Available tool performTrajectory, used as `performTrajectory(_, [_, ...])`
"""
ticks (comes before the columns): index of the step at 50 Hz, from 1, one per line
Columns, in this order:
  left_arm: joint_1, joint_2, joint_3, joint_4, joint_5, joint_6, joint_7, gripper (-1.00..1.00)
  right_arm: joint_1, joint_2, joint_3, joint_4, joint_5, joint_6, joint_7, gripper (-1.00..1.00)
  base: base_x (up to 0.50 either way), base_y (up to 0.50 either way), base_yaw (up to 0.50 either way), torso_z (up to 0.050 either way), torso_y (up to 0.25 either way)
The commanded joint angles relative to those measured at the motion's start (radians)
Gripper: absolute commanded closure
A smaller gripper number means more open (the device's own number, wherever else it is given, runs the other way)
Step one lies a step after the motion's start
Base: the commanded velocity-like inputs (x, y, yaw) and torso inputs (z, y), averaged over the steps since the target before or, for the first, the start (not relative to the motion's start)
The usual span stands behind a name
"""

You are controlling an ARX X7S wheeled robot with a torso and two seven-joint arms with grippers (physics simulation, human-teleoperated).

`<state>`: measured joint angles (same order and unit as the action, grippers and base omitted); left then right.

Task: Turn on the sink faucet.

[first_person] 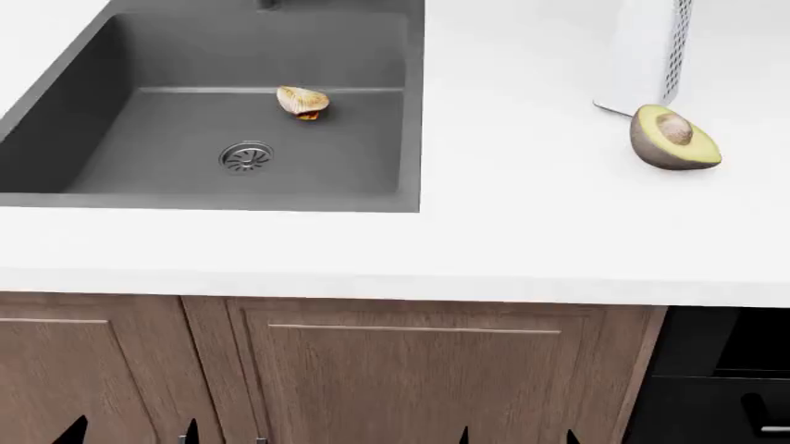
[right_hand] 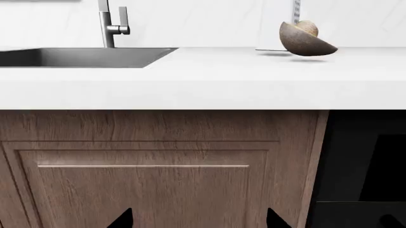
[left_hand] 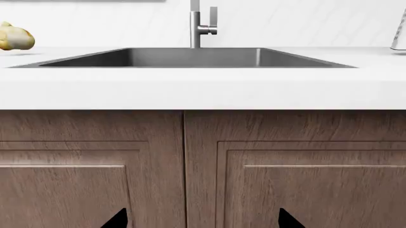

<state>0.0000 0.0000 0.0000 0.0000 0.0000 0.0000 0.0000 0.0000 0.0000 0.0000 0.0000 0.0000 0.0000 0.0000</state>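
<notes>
Dark grey matte sink sits at the left of the head view, sunk into the white countertop; round slotted drain on its floor, a small shell-like yellow-orange object behind the drain. Sink faucet is at the back edge of the basin, brushed-metal post upright, short lever knob sticking out sideways; almost entirely cut off at the top of the head view.

Left gripper is low, below counter level, in front of the wooden cabinet doors; only two dark fingertips show, spread apart, holding nothing. Well apart from the faucet.

Right gripper is in the same pose: low, facing the cabinet front, tips apart, nothing between them.

Further right on the counter: avocado half, cut face up, just beside a white perforated upright object. Black appliance front sits right of the cabinets.
</notes>
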Motion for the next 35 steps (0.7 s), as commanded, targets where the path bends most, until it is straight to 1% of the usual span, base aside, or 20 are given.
performTrajectory(1, [0.010, -0.021, 0.013, 0.005, -0.013, 0.007, -0.015, -1.00, 0.002, 0.015, -0.019, 0.011, 0.020, -0.001, 0.017, -1.00, 0.00, 0.00, 0.00, 0.000, 0.000])
performTrajectory(5, [-0.001, -0.029, 0.031, 0.004, -0.021, 0.012, -0.040, -1.00, 0.002, 0.033, -0.044, 0.008, 0.029, -0.006, 0.028, -1.00, 0.00, 0.00, 0.00, 0.000, 0.000])
performTrajectory(6, [0.016, -0.044, 0.033, 0.004, -0.026, 0.019, -0.030, -1.00, 0.003, 0.036, -0.048, 0.009, 0.031, -0.001, 0.031, -1.00, 0.00, 0.00, 0.00, 0.000, 0.000])
performTrajectory(13, [0.001, -0.051, 0.065, -0.011, -0.023, 0.022, -0.051, -1.00, 0.007, 0.055, -0.068, 0.008, 0.044, 0.001, 0.042, -1.00, 0.00, 0.00, 0.00, 0.000, 0.000])
performTrajectory(35, [0.006, -0.091, 0.095, 0.006, -0.043, 0.008, -0.089, -1.00, 0.000, 0.081, -0.100, 0.002, 0.069, -0.001, 0.087, -1.00, 0.00, 0.50, 0.00, 0.000, 0.000])
